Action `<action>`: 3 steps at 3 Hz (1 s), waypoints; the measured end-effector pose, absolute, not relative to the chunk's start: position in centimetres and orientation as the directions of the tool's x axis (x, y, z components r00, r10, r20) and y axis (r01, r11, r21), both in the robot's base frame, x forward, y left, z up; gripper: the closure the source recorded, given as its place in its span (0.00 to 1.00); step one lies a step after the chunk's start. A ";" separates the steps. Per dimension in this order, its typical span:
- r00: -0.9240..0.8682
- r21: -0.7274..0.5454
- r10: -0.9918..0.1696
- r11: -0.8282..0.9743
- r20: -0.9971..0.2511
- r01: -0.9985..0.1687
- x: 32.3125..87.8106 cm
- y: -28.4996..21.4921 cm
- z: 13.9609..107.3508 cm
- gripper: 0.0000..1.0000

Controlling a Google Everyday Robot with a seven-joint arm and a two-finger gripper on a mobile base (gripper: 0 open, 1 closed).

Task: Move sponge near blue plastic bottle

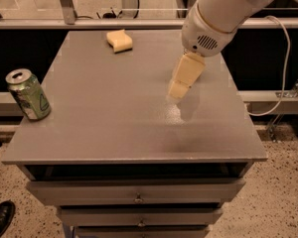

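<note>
End effector (177, 91) (grip state: can't tell) hovers mid-right over table (99, 123), sponge (119, 40) well apart near far edge, blue plastic bottle not in view, so a blind swing cd clip it or shove sponge off.

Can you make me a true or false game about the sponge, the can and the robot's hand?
1. The sponge lies near the far edge of the table. True.
2. The gripper is holding the sponge. False: it hangs over the right middle of the table, well apart from the sponge.
3. The green can stands near the table's left edge. True.
4. The green can is tipped over on its side. False: it stands upright, with its top showing.
5. The sponge sits on top of the green can. False: they are far apart, and the sponge lies flat on the table.
</note>
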State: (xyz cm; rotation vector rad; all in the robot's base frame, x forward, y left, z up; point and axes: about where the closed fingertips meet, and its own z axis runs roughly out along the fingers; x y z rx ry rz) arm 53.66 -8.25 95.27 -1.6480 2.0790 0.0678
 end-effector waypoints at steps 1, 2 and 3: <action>-0.152 -0.255 -0.901 0.272 -0.407 -0.928 54.0 -7.8 95.2 0.00; -0.099 -0.274 -0.860 0.266 -0.501 -0.924 57.9 -3.3 94.5 0.00; -0.067 -0.288 -0.805 0.287 -0.590 -0.913 62.6 0.9 94.1 0.00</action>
